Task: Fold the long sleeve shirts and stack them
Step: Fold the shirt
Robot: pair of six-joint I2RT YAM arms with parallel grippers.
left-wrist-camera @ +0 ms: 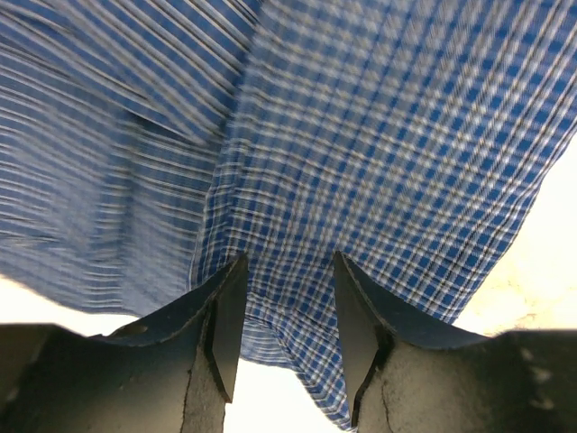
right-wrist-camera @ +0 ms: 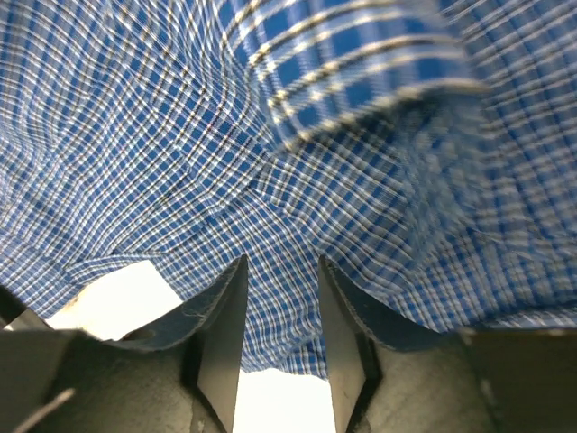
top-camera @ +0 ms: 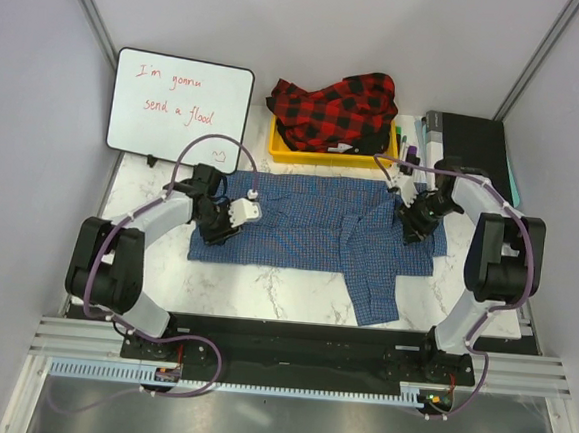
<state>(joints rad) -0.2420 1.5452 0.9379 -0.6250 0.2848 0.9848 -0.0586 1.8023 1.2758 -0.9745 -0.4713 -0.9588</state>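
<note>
The blue checked long sleeve shirt (top-camera: 308,233) lies spread flat across the white marble table, one sleeve hanging toward the near edge. The red-and-black plaid shirt (top-camera: 333,108) is bunched in a yellow bin at the back. My left gripper (top-camera: 231,217) hovers over the blue shirt's left edge. In the left wrist view its jaws (left-wrist-camera: 288,262) stand apart, cloth (left-wrist-camera: 379,135) lying beneath them, nothing pinched. My right gripper (top-camera: 412,221) is over the shirt's right part. Its jaws (right-wrist-camera: 281,262) are also apart above the fabric (right-wrist-camera: 180,135), near a hem.
The yellow bin (top-camera: 278,147) sits at the back centre. A whiteboard (top-camera: 181,108) with red writing leans at the back left. A black case (top-camera: 471,141) and some pens (top-camera: 405,145) lie at the back right. Grey walls close in on both sides.
</note>
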